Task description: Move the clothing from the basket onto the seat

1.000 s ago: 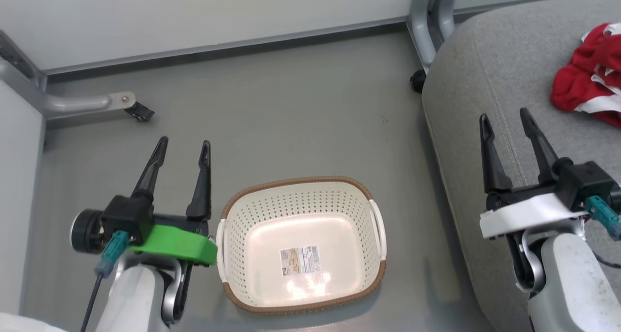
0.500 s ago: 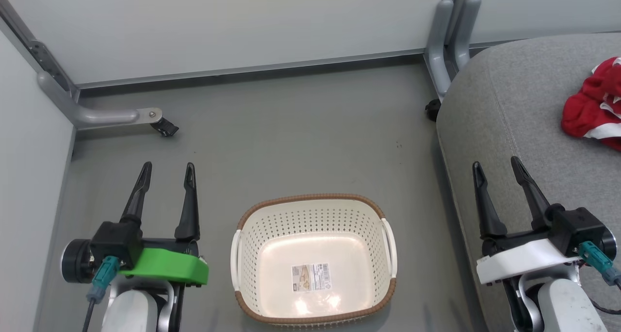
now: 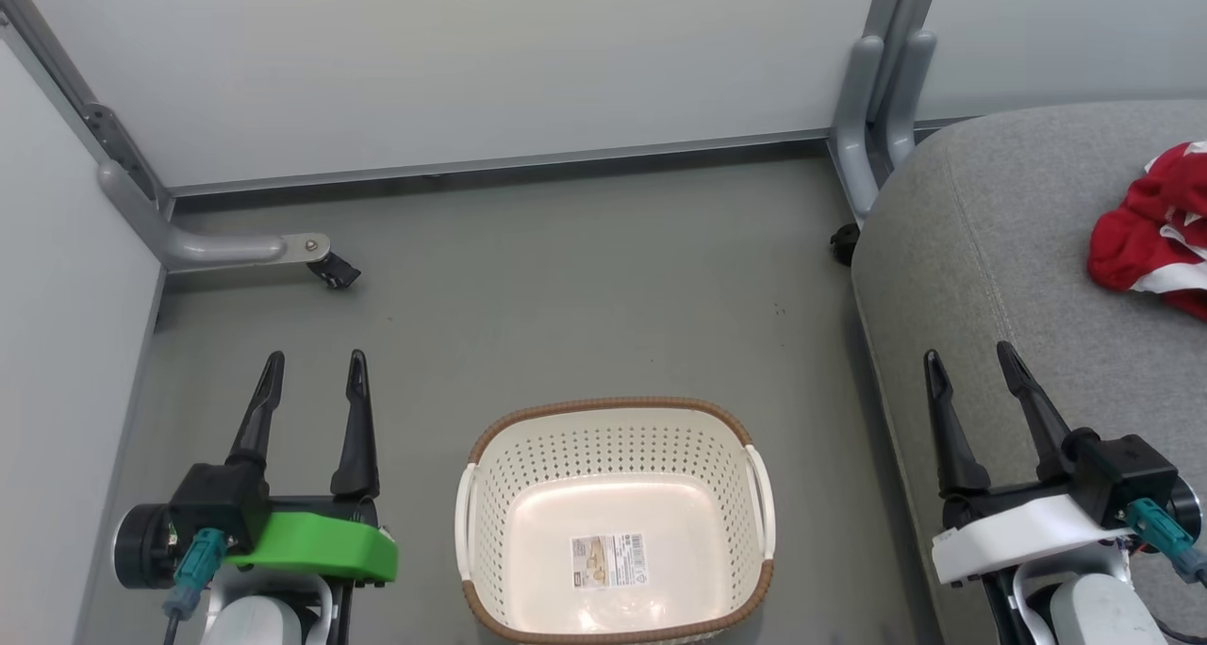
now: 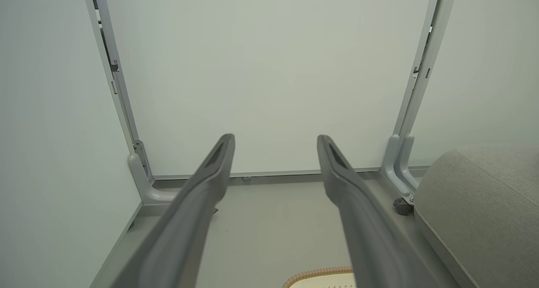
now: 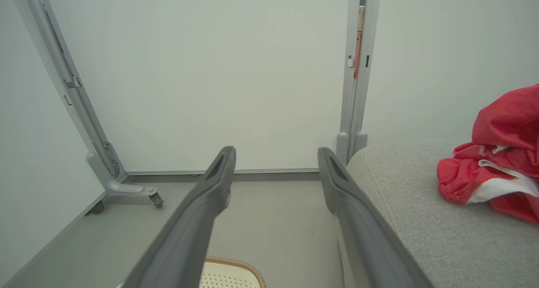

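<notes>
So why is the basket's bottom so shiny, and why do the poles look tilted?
Head view: light glares off the basket's smooth plastic floor, below the label sticker. Left wrist view: the wide lens likely makes the frame posts lean apart toward the top.

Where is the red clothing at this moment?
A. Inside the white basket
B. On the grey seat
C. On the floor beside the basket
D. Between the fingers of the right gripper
B: the red clothing lies on the grey seat, while the basket has just its label sticker inside, and the right gripper stands open with nothing between its fingers.
</notes>
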Motion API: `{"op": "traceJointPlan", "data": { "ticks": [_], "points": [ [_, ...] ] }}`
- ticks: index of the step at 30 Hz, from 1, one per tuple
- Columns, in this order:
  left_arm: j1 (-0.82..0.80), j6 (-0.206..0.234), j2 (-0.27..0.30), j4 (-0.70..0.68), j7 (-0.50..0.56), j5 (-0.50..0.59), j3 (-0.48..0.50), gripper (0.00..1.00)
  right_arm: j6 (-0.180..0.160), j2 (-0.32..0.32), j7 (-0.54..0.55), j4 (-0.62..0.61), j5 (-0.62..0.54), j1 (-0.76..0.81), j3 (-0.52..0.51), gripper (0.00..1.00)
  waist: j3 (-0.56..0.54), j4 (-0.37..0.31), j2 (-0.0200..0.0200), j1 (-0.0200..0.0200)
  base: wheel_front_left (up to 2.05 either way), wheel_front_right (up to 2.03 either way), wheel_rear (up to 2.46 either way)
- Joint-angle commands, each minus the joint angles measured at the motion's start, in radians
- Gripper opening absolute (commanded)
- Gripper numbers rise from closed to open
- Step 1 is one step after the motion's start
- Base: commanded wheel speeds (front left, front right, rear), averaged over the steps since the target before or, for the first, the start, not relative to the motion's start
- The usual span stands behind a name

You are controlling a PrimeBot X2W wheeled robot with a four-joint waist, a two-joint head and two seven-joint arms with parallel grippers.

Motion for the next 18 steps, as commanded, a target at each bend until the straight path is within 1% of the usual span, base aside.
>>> {"op": "traceJointPlan", "data": {
  "ticks": [1, 9, 18],
  "points": [
    [0.014, 0.0, -0.001, -0.001, 0.0, 0.007, 0.004, 1.0, -0.001, -0.003, 0.001, 0.003, -0.004, 0.012, 0.001, 1.0, -0.003, 0.002, 0.0, 0.0001, 0.0, 0.0, 0.0],
    [0.021, -0.006, -0.005, 0.006, 0.0, 0.011, 0.007, 1.0, -0.001, -0.003, 0.007, 0.009, 0.001, 0.015, 0.005, 1.0, -0.013, 0.007, 0.0, 0.0001, 0.0, 0.0, 0.0],
    [0.02, -0.003, -0.006, 0.016, 0.0, 0.023, 0.009, 1.0, -0.001, -0.003, 0.007, 0.014, 0.006, 0.014, 0.007, 1.0, -0.014, 0.006, 0.0, 0.0001, 0.0, 0.0, 0.0]
  ]
}}
